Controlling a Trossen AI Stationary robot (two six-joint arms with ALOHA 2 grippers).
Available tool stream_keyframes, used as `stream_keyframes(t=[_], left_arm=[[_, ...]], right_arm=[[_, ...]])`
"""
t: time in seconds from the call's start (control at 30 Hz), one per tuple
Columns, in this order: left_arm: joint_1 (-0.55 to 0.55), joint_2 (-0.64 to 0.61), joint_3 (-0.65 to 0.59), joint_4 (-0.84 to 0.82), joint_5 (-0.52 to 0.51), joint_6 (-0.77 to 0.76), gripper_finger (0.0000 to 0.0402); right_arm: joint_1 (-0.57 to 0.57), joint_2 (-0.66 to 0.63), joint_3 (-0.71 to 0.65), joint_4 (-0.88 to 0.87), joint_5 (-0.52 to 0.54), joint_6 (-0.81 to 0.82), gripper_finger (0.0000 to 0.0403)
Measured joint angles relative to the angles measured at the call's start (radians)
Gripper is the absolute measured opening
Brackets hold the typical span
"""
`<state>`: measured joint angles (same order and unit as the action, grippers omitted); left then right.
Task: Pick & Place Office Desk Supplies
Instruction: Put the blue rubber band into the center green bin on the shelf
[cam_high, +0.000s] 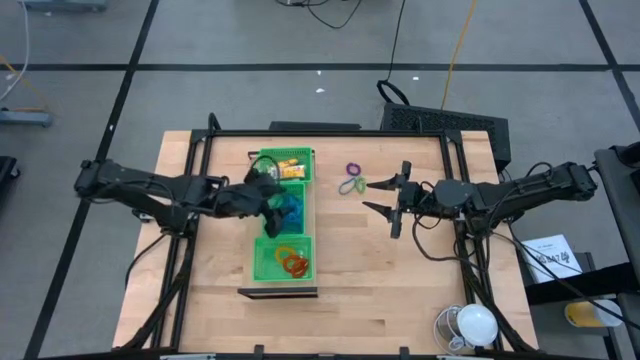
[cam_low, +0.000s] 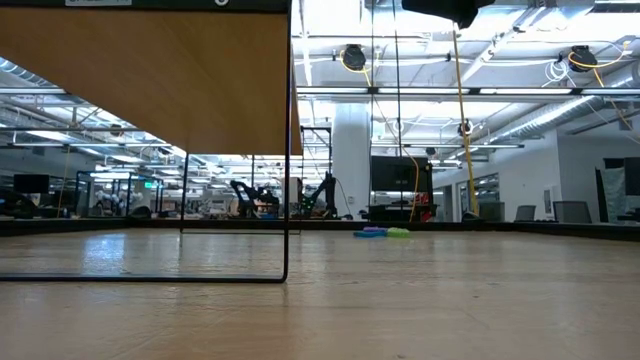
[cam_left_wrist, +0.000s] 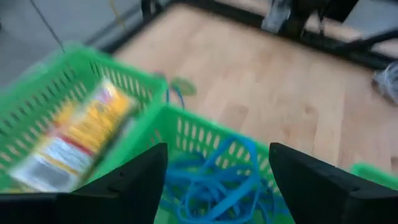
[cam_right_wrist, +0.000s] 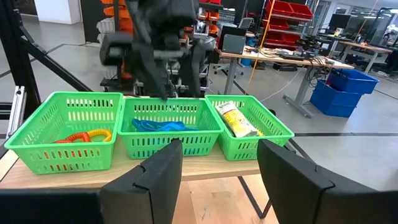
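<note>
Your left gripper (cam_high: 272, 203) hangs open over the tray's (cam_high: 258, 262) middle compartment of blue loops (cam_high: 291, 209); your right gripper (cam_high: 378, 195) waits open near the loose loops (cam_high: 352, 178).

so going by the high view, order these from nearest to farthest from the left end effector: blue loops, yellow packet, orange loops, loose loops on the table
1. blue loops, middle compartment, right under the left end effector
2. yellow packet, far-end compartment
3. orange loops, near-end compartment
4. loose loops, on bare table toward the right arm
</note>
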<state>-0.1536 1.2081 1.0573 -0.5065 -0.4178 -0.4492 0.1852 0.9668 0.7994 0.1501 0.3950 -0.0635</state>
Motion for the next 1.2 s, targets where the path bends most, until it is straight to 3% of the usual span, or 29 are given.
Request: stream_keyframes(t=[0.2,0.43,0.53,0.83,1.03,1.2], left_arm=[[-0.072,-0.127,-0.042,0.067,-0.122,0.134,0.0307],[-0.124,-0.336,-0.295,0.335,-0.162,0.24,0.0308],[-0.12,-0.427,-0.395,0.45,-0.162,0.254,0.0308],[-0.116,-0.567,-0.552,0.646,-0.16,0.294,0.0308],[-0.094,-0.56,-0.568,0.652,-0.16,0.264,0.0308],[-0.078,-0.557,-0.568,0.653,-0.16,0.263,0.0308]], right_arm=[[-0.014,0.0,-0.001,-0.005,0.0,0.0,0.0196],[-0.086,0.018,-0.111,0.136,0.0,0.042,0.0196],[-0.157,0.069,-0.13,0.112,-0.008,0.082,0.0196],[-0.391,0.395,-0.083,0.099,-0.287,0.098,0.0196],[-0.49,0.618,-0.043,0.11,-0.36,0.078,0.0196],[-0.507,0.763,0.012,0.108,-0.409,0.09,0.0196]])
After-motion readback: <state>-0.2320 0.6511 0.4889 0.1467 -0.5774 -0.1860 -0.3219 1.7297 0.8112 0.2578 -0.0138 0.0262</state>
